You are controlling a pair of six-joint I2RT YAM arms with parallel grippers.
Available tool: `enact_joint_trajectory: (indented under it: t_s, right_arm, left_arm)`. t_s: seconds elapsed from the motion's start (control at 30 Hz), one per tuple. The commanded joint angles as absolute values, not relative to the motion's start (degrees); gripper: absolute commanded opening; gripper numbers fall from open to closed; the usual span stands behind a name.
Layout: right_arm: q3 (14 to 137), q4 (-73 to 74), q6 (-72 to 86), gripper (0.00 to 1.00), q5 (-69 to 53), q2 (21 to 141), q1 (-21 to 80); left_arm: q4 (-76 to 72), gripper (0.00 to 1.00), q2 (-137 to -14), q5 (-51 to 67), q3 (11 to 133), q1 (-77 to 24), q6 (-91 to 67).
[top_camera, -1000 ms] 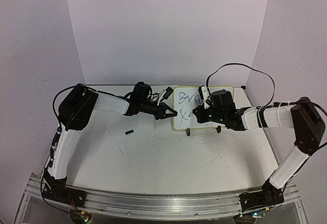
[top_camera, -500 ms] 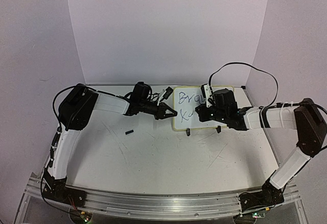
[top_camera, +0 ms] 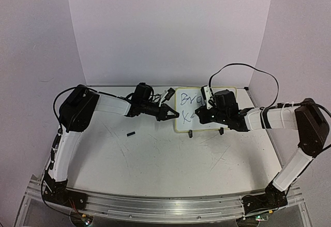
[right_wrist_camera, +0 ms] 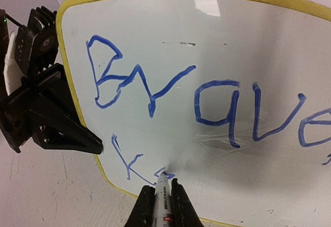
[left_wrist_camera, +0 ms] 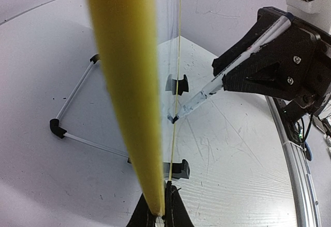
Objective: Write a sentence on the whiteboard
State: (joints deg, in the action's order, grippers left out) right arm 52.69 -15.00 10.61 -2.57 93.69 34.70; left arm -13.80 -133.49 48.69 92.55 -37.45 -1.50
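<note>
Whiteboard stands near the surface's far edge; my left end effector clamps its left rim, right end effector grips a marker touching its lower-left, close beside.

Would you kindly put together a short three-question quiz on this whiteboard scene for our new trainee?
1. True or false: the left arm's fingers are pinching the yellow rim of the whiteboard.
2. What are the right arm's fingers holding? A) a marker B) an eraser C) a cloth
3. Fill in the blank: the writing on the whiteboard is in ___ ink.
Key: 1 true; 2 A; 3 blue.
</note>
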Motion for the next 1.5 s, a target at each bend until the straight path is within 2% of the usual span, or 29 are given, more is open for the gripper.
enact_joint_trajectory:
  t_s: [0.0, 0.73, 0.97, 1.13, 1.47]
  right_arm:
    - [54.78, -16.96, 10.89, 0.0, -1.71, 95.86, 34.71]
    - [51.51, -14.77, 10.77, 0.0, 3.19, 93.68, 34.8]
    - [51.15, -14.45, 9.41, 0.0, 6.18, 89.55, 34.72]
    - [49.58, -16.86, 7.98, 0.0, -3.85, 84.87, 34.67]
    - [50.86, -16.47, 9.87, 0.0, -3.83, 89.01, 32.48]
  left_arm:
    - [-6.27, 0.0, -134.79, 41.4, 92.2, -37.01, 4.06]
    - [-6.06, 0.0, -134.48, 41.13, 91.85, -37.0, 4.15]
    - [-6.02, 0.0, -134.8, 41.12, 92.11, -37.03, 4.13]
    - [-5.94, 0.0, -135.06, 41.18, 92.37, -37.01, 4.05]
    - [-5.65, 0.0, -134.88, 41.13, 92.42, -36.99, 3.97]
